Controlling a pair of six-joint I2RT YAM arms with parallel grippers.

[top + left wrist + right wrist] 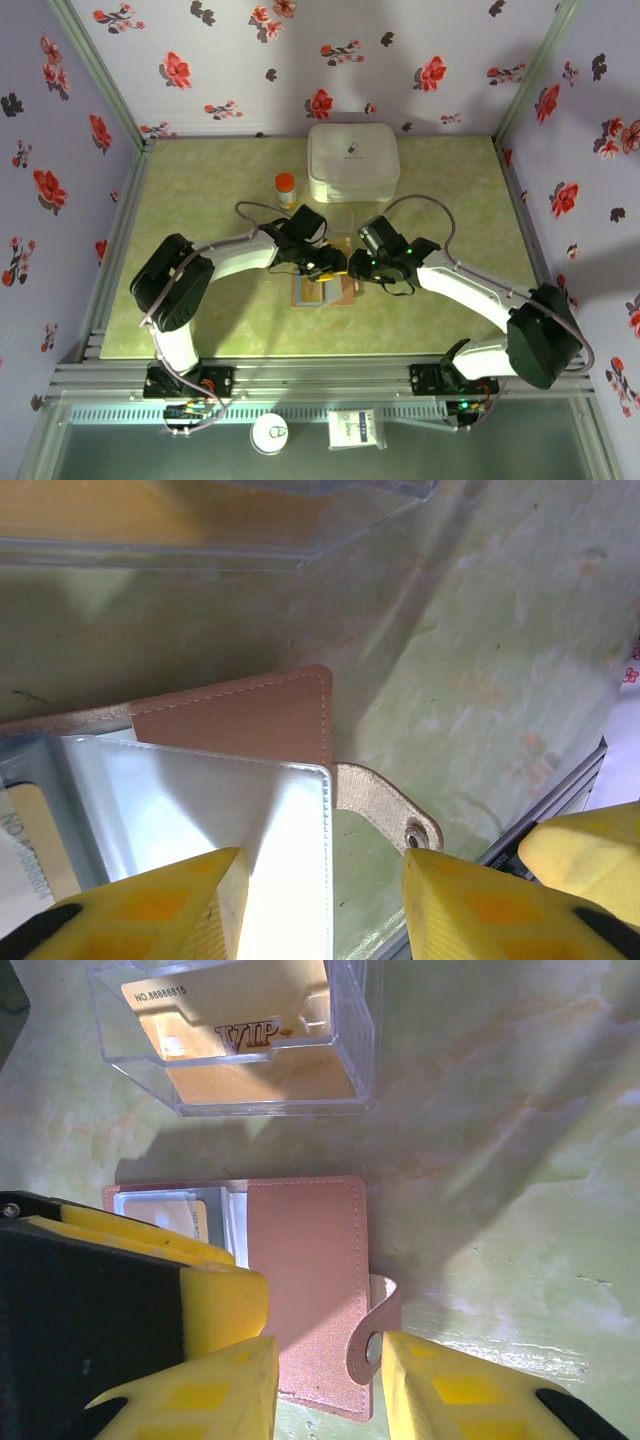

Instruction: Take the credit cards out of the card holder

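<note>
**Loose Holder Risking a Skid With Two Grippers Crowding It**

The card holder (pixel 305 1280) is lying open on the green table (pixel 450 200), just on the near side of the clear tray (pixel 362 1060) that is holding a gold credit card (pixel 260 1070). The main danger, as I am judging it, is the whole holder skidding or flipping shut when a card gets tugged, since nothing is visibly pinning the brown cover. The grippers are also working so near each other that their yellow fingers could be knocking together. A smaller worry is the glossy plastic sleeve (pixel 210 800). A finger may end up catching it instead of the sleeved card (pixel 28 855), or snagging the snap tab (pixel 380 805).

Both arms are reaching inward from their bases and meeting over the holder at mid-table. The left gripper (pixel 325 880) is pointing down with jaws apart, straddling the sleeve's edge and gripping nothing. The right gripper (pixel 330 1385) is also standing apart, over the cover and tab. Whether it is touching the cover I cannot tell.
</note>
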